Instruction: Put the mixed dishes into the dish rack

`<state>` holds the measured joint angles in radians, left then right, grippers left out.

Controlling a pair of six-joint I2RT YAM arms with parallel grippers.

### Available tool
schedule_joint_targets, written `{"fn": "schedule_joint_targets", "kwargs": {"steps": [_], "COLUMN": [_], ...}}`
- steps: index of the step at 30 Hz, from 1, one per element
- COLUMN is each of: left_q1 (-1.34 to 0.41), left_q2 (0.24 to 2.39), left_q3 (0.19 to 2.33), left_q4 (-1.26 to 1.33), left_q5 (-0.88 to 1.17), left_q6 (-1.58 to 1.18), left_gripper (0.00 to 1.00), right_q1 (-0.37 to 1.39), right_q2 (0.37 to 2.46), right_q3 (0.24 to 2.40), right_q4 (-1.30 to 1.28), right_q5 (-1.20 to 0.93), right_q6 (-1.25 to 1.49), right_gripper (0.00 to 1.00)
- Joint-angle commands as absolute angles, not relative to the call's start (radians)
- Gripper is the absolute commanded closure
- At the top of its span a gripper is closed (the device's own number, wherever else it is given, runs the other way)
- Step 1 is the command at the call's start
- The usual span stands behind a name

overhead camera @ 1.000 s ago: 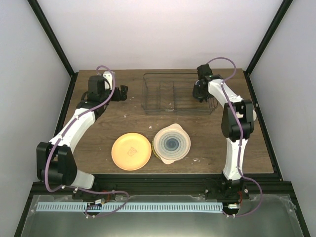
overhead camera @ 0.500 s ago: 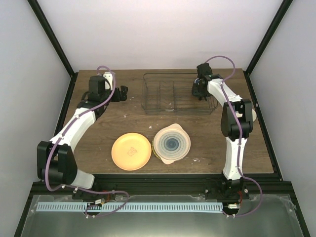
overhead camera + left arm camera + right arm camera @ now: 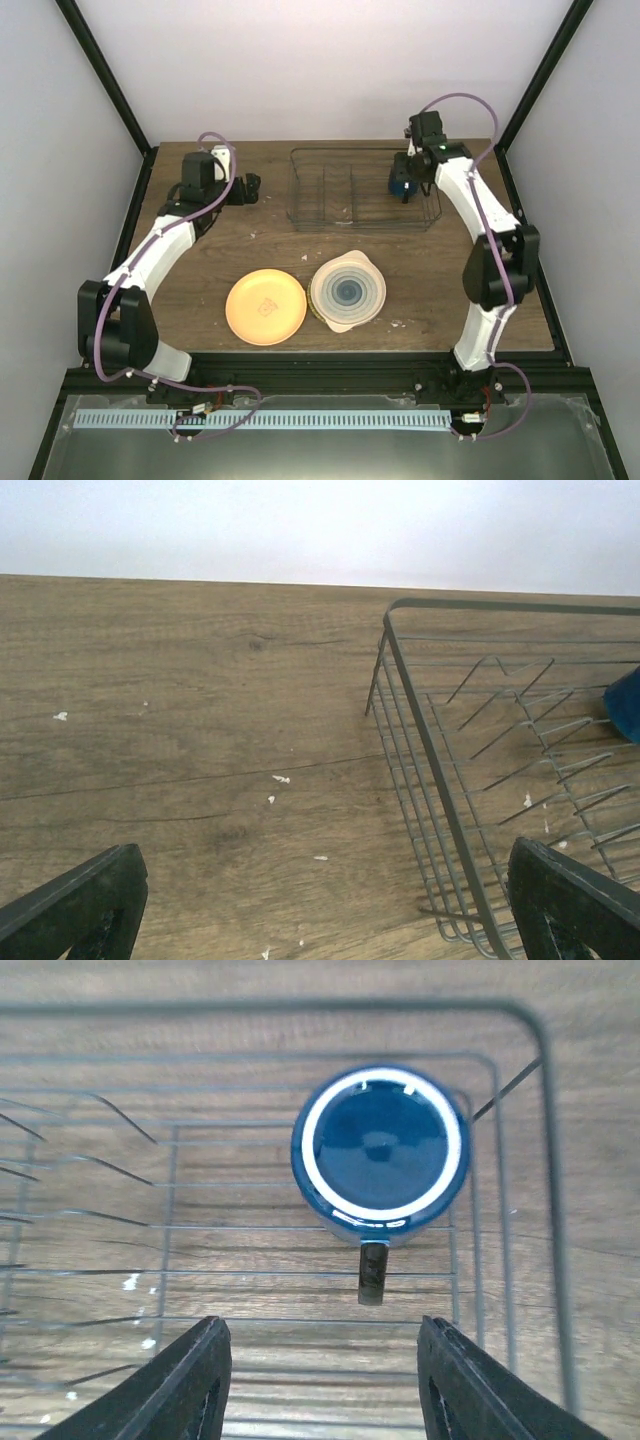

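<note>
Right pincer (image 3: 322,1365) has let go and pulled up off the dish rack (image 3: 325,190). A second ago it sat low on the rack's end; now its jaws are part open with nothing in them. The dark blue mug (image 3: 380,1150) stands upside down, base up, straight below and just ahead of the fingers, in the rack's end bay, handle pointing back at the pincer. No contact. I read that as mug loaded.

Left pincer (image 3: 320,915) is wide open, empty, well above the tabletop (image 3: 180,730), with the rack's near corner just ahead on its right.

Still to load: orange plate (image 3: 266,307) and ringed dish (image 3: 347,290), edges touching, well behind both pincers. Can't make out whether the ringed one is the bowl.
</note>
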<state>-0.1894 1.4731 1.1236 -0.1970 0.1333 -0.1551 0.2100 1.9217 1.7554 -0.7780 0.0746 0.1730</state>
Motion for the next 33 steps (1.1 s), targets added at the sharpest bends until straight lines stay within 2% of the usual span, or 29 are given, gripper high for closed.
{"fn": "schedule_joint_targets", "kwargs": {"steps": [1, 6, 15, 33], "left_q1": [-0.185, -0.185, -0.186, -0.186], "left_q2": [1.488, 1.497, 1.497, 1.454], "left_q3": [1.170, 1.209, 1.230, 1.155], "left_q4": [-0.199, -0.225, -0.250, -0.250], "left_q5": [0.150, 0.167, 0.165, 0.173], "left_q6": [-0.146, -0.132, -0.120, -0.125], "left_gripper": [0.00, 0.00, 0.00, 0.00], "right_q1": [0.215, 0.124, -0.006, -0.117], "right_q2": [1.751, 1.740, 1.691, 1.678], "right_q3": [1.719, 1.736, 1.593, 1.318], "right_q4": [-0.785, -0.931, -1.006, -0.878], "right_q5": [0.119, 0.193, 0.267, 0.244], "right_q6": [0.209, 0.293, 0.338, 0.316], "right_gripper": [0.48, 0.48, 0.47, 0.47]}}
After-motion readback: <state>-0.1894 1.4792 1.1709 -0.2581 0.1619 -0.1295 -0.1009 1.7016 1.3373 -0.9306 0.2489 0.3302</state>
